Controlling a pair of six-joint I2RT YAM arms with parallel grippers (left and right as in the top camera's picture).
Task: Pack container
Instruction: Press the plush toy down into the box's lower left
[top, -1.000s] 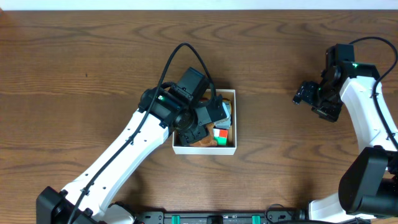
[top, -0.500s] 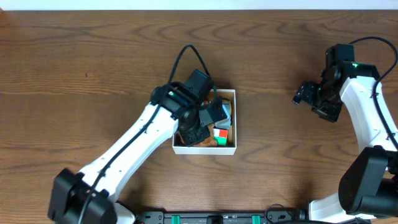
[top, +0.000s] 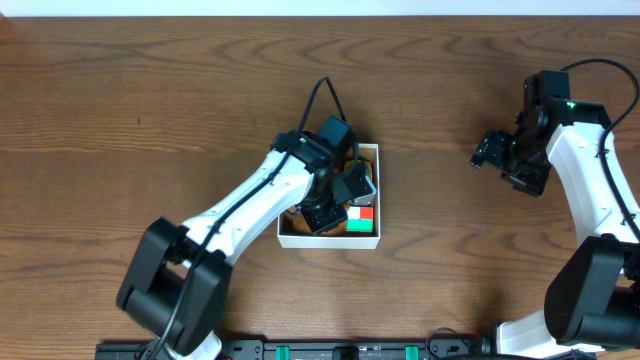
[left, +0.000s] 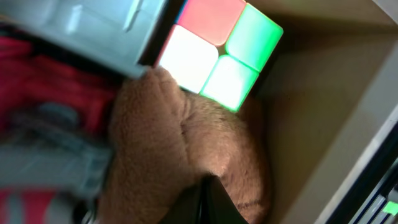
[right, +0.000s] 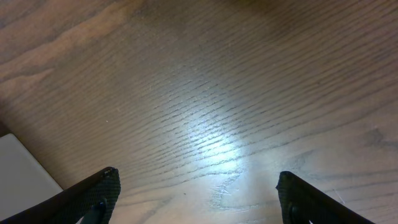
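Presently left gripper (left: 208, 202) seen inside box (top: 372, 240), pressed on plush (left: 186, 149) beside cube (left: 217, 56); grip state cannot be told. Right gripper (right: 198, 186) held spread over table (right: 199, 93).

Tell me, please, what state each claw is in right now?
Left claw: closed, tips at the brown plush; grip unclear.
Right claw: open, empty.

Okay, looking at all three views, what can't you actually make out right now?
1. Overhead: the left arm covers most of the container; only the cube shows clearly inside.
2. Left wrist: the left gripper is cut off by the bottom edge, against the brown plush; open or shut cannot be told.
3. Left wrist: the grey and red things are blurred, unidentifiable.
4. Right wrist: a white shape is cut off at the left edge.
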